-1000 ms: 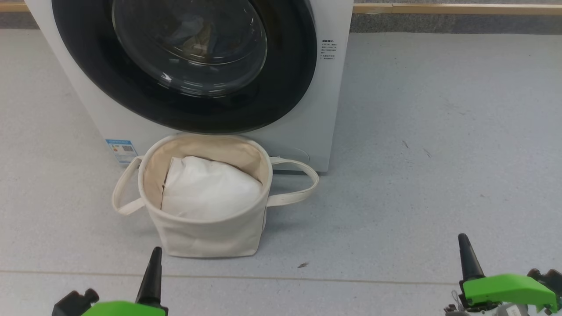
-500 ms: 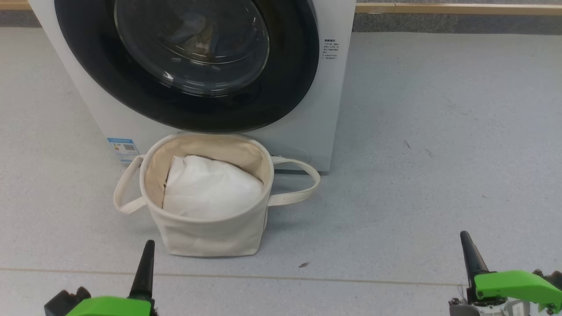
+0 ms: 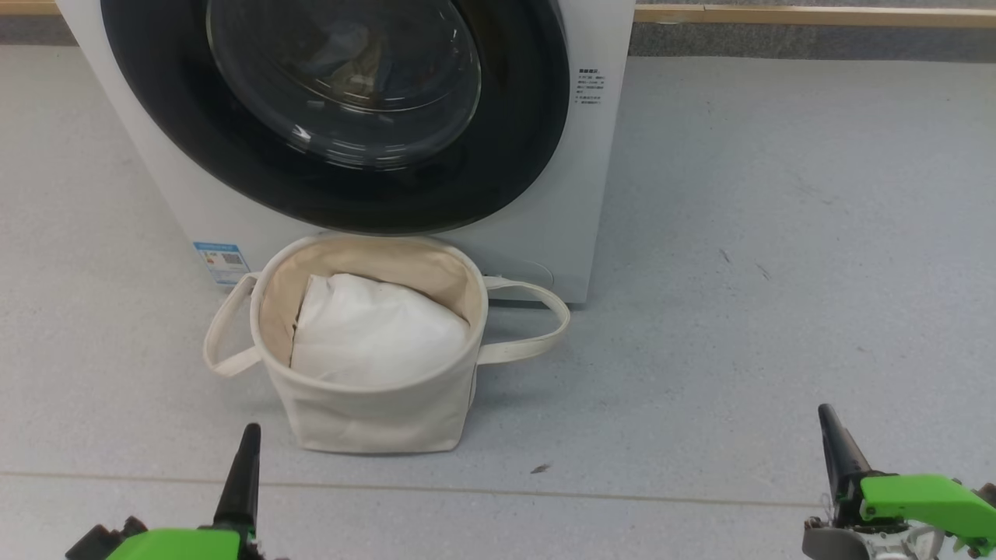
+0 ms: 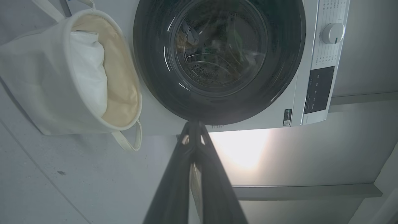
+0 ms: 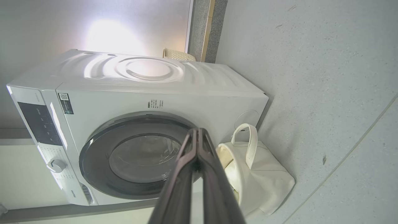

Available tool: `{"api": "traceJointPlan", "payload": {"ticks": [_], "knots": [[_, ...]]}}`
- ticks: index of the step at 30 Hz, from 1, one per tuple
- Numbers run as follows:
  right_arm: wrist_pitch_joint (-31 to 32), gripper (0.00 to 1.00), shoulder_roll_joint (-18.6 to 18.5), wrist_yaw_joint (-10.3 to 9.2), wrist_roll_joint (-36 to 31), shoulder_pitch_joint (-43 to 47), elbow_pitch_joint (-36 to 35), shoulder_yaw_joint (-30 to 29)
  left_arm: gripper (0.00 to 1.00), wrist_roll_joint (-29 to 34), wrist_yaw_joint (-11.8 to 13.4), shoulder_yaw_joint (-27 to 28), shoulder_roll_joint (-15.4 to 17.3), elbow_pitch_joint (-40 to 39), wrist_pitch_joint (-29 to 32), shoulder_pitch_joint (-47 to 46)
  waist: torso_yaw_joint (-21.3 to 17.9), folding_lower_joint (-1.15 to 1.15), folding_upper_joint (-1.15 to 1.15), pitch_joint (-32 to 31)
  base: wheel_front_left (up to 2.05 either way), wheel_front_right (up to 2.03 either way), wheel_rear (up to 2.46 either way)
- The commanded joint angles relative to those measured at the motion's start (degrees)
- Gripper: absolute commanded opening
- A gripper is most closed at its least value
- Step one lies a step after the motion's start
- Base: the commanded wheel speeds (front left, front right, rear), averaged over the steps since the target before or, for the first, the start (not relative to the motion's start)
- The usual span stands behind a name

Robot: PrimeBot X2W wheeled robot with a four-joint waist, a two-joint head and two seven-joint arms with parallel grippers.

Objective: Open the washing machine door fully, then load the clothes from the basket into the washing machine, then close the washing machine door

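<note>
Pressed together and empty, my left jaws and my right jaws both are held high above the floor, well short of the basket. Each wrist view shows it plainly: the left fingers meet at their tips with nothing between them, and so do the right fingers.

Over the last second my left arm has slid outward to my left and my right arm a little to my right. My head has turned slightly too, so the whole scene has crept sideways, but nothing on the floor has itself moved.

Further out, the basket stands just in front of the washing machine and holds a plain white padded bundle, with no blue fabric that I can see. Behind it the washing machine door sits flush in the white front. Through its glass I make out the clothes, bluish and brown, inside the drum.

By my reckoning the loading and closing are done, and I am drawing back to rest.
</note>
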Motion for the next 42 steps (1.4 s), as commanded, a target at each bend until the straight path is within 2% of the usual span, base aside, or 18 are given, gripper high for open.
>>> {"api": "traceJointPlan", "payload": {"ticks": [1,16,42], "knots": [[0.59,0.00,-0.94,0.00,1.96,-2.84,-1.61,0.72,0.00,-1.85,-0.56,1.97,0.74,-2.26,0.54,-3.07,0.04,0.00,0.00,0.01,0.00,0.00,0.00],[3.21,0.00,-0.90,0.00,10.93,-3.67,-1.06,-0.51,0.00,-11.19,-1.44,3.99,0.83,-2.40,2.97,-3.63,0.37,0.00,0.00,0.11,0.00,0.00,0.00],[3.64,0.00,-0.53,0.00,10.49,-3.72,-1.02,-1.04,0.00,-11.17,-1.44,4.02,0.81,-2.41,3.00,-3.63,0.37,0.00,0.00,0.11,0.00,0.00,0.00]]}}
